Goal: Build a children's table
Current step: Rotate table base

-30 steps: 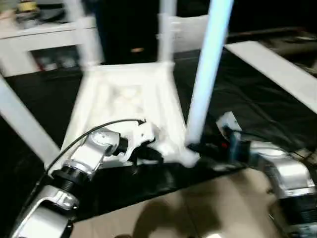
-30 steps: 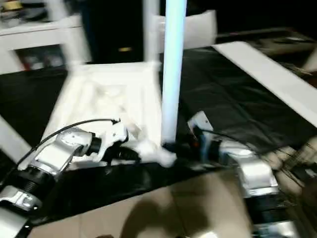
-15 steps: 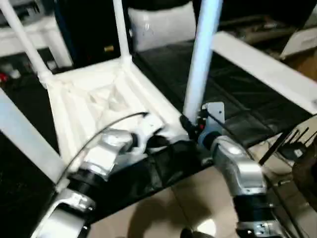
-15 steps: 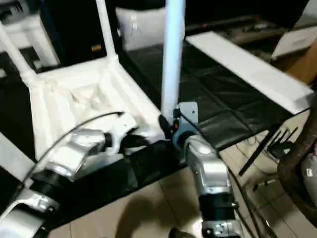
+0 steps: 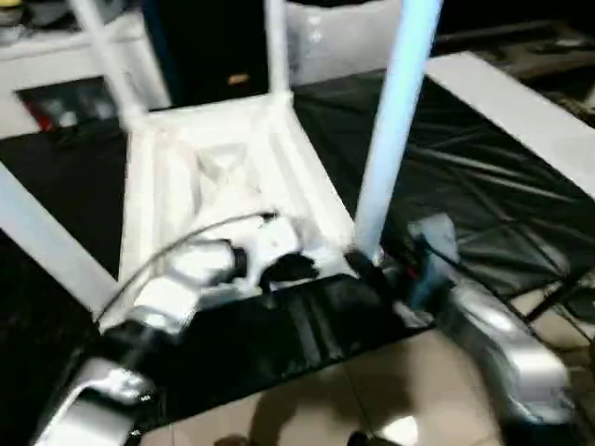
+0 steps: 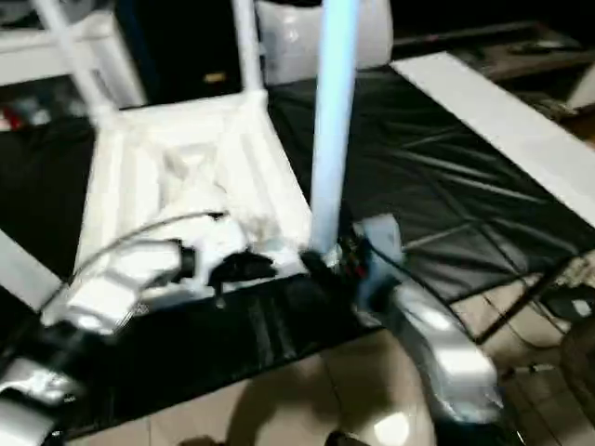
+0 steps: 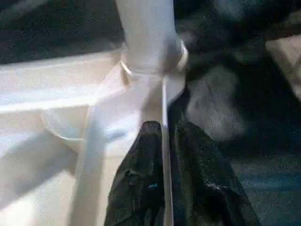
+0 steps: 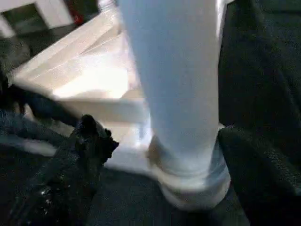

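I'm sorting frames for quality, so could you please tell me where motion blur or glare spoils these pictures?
Left eye view: the right forearm is smeared by motion blur, and the table top is washed out by glare. Right eye view: the same smear and glare. Left wrist view: the near fingers look soft. Right wrist view: the leg is close and soft.

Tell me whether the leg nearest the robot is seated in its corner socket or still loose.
Seated, it appears. The leg stands upright with its base in the tabletop's near corner socket; how tightly it sits cannot be told.
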`<state>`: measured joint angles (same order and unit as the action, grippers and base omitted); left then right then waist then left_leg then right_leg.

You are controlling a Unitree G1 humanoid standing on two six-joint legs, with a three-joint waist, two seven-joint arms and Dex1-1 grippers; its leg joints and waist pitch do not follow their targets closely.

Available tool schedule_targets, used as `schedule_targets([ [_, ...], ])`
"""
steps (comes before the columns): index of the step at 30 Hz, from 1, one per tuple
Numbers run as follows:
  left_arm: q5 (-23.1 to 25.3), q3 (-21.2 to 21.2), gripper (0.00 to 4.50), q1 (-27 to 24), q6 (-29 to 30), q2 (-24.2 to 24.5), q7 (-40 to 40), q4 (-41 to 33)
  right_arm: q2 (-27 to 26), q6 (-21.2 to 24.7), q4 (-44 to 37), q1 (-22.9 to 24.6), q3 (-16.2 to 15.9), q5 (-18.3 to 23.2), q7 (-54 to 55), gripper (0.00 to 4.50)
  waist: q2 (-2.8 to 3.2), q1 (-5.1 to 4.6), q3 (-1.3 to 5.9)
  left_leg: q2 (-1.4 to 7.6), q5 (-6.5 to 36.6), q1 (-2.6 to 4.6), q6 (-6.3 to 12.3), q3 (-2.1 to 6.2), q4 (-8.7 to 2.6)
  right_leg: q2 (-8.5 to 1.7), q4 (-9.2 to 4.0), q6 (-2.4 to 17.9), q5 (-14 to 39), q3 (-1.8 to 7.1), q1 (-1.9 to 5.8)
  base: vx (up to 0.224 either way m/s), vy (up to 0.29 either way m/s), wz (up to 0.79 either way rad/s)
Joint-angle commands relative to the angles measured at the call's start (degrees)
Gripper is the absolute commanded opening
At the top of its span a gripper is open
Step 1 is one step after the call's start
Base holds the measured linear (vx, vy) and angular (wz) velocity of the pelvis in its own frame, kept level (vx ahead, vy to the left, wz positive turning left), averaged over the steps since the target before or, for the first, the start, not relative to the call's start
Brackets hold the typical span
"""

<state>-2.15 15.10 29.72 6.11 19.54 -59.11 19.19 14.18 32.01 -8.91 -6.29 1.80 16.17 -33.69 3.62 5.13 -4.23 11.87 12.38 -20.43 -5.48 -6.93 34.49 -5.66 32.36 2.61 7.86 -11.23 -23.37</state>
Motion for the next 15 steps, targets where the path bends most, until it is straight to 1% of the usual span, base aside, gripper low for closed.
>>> schedule_targets([
  [1, -3.31, -2.66, 0.97, -2.11, 0.30, -0.95, 1.14, -3.52, 0.36, 0.76, -2.82, 1.20, -0.21, 1.13, -0.79, 4.37, -1.10, 0.33, 4.81, 1.08, 3.41, -0.54, 4.30, -1.15, -3.51, -4.15, -3.92, 3.05, 20.32, 3.96, 4.76, 0.000, 0.000, 0.00],
  [2, -4.64, -3.70, 1.03, -3.20, 1.39, -1.65, 1.97, -5.17, 0.55, 0.96, -3.49, 1.77, -0.28, 1.33, -0.63, 4.43, -1.19, 0.27, 4.55, 0.94, 4.78, -0.50, 3.92, -1.29, -3.66, -4.00, -4.48, 2.06, 22.95, 3.87, 4.62, 0.000, 0.000, 0.00],
  [3, -5.83, -4.67, 1.15, -4.18, 2.65, -2.36, 2.89, -6.68, 0.61, 1.19, -3.96, 2.10, -0.41, 1.27, -0.24, 4.47, -1.12, 0.24, 4.40, 0.88, 6.47, -0.26, 3.45, -1.37, -3.71, -3.93, -4.85, 1.17, 25.49, 3.71, 4.46, 0.000, 0.000, 0.00],
  [4, -6.47, -5.83, 1.15, -5.40, 4.18, -3.35, 5.21, -8.60, 0.38, 1.77, -4.72, 2.33, -0.34, 1.40, 0.82, 4.47, -1.56, 0.00, 4.32, 0.47, 9.59, 0.36, 2.63, -1.54, -3.56, -3.77, -5.88, -1.38, 30.97, 3.16, 4.06, 0.000, 0.000, 0.00],
  [5, -6.46, -7.09, 1.15, -6.65, 5.50, -4.50, 8.56, -10.55, 0.00, 2.52, -5.77, 2.49, -0.38, 1.44, 1.87, 4.47, -1.85, -0.17, 4.27, 0.31, 9.88, 0.26, 2.63, -1.55, -3.50, -3.42, -6.37, -3.01, 32.42, 2.79, 3.95, 0.000, 0.000, 0.00],
  [6, -6.12, -8.34, 1.15, -7.92, 7.60, -5.63, 12.21, -12.66, -0.42, 3.36, -7.02, 2.71, -0.47, 1.69, 2.55, 4.47, -2.01, -0.35, 4.42, 0.50, 10.03, 0.17, 2.30, -1.47, -3.50, -3.36, -6.18, -3.41, 32.03, 2.68, 4.09, 0.000, 0.000, 0.00],
  [7, -5.90, -8.95, 1.15, -8.57, 8.84, -6.18, 14.02, -13.77, -0.63, 3.78, -7.64, 2.83, -0.54, 1.83, 2.78, 4.47, -1.88, -0.44, 4.32, 0.53, 10.23, 0.08, 2.37, -1.39, -3.56, -3.36, -6.43, -3.89, 32.15, 2.49, 4.13, 0.000, 0.000, 0.00],
  [8, -6.58, -10.29, 1.15, -10.63, 11.37, -7.59, 16.99, -17.39, -0.90, 3.17, -8.42, 3.22, -0.81, 1.65, 3.00, 4.47, -1.70, -0.85, 4.20, 0.42, 12.43, 0.43, 2.23, -1.37, -3.37, -3.09, -7.20, -5.68, 34.03, 1.98, 3.69, 0.000, 0.000, 0.00],
  [9, -7.17, -10.95, 1.15, -11.36, 12.65, -8.24, 18.05, -18.73, -0.62, 2.76, -8.59, 3.32, -1.24, 1.11, 2.95, 4.47, -1.67, -1.05, 4.14, 0.54, 13.47, 0.50, 2.18, -1.27, -3.43, -3.04, -7.45, -5.99, 34.47, 1.79, 3.73, 0.000, 0.000, 0.00],
  [10, -6.85, -11.95, 1.15, -13.22, 14.17, -9.65, 21.40, -21.75, -0.37, 2.58, -8.85, 3.52, -1.83, 0.37, 3.29, 4.47, -1.36, -1.46, 4.09, 0.93, 15.99, 0.68, 2.26, -0.98, -3.49, -2.93, -7.87, -6.47, 34.87, 1.31, 3.90, 0.000, 0.000, 0.00],
  [11, -6.17, -12.70, 1.15, -14.61, 15.35, -11.03, 24.41, -23.83, -0.71, 3.05, -8.79, 3.55, -1.66, 0.47, 3.92, 4.47, -1.23, -1.78, 4.10, 1.47, 17.66, 0.92, 2.26, -0.77, -3.79, -2.85, -7.93, -6.21, 34.23, 1.14, 4.06, 0.000, 0.000, 0.00],
  [12, -5.24, -13.09, 1.15, -15.51, 15.96, -11.99, 26.73, -25.13, -0.96, 3.43, -8.64, 3.47, -1.46, 0.59, 4.38, 4.47, -0.65, -2.17, 3.87, 3.70, 24.80, -2.24, 3.55, 2.63, -6.36, -3.69, -3.75, -4.55, 29.35, 1.49, 6.88, 0.000, 0.000, 0.00],
  [13, -3.17, -13.02, 1.15, -16.16, 16.11, -12.54, 29.04, -26.09, -0.61, 2.80, -8.43, 3.26, -1.74, 0.01, 4.32, 4.47, -0.65, -2.17, 3.87, 3.70, 24.80, -2.24, 3.55, 2.63, -6.36, -3.69, -3.75, -4.55, 29.35, 1.49, 6.88, -0.015, -0.040, 0.38],
  [14, -1.69, -12.92, 1.15, -16.47, 16.31, -12.84, 30.56, -26.63, -0.22, 2.17, -8.23, 3.02, -2.05, -0.54, 4.16, 4.47, -0.37, -2.23, 3.37, 4.03, 32.43, -4.46, 2.20, 5.66, -9.11, -3.02, 1.94, -1.57, 23.70, 3.08, 8.14, -0.015, -0.040, 0.38],
  [15, 0.23, -12.96, 1.15, -17.12, 17.98, -13.77, 33.60, -27.66, 0.29, 1.24, -7.66, 2.61, -2.64, -1.24, 3.79, 4.47, -1.56, -2.70, 2.95, 3.51, 37.16, -3.05, -0.12, 7.19, -8.70, -2.68, 1.50, 1.05, 21.08, 4.65, 6.20, -0.007, -0.059, 0.66],
])
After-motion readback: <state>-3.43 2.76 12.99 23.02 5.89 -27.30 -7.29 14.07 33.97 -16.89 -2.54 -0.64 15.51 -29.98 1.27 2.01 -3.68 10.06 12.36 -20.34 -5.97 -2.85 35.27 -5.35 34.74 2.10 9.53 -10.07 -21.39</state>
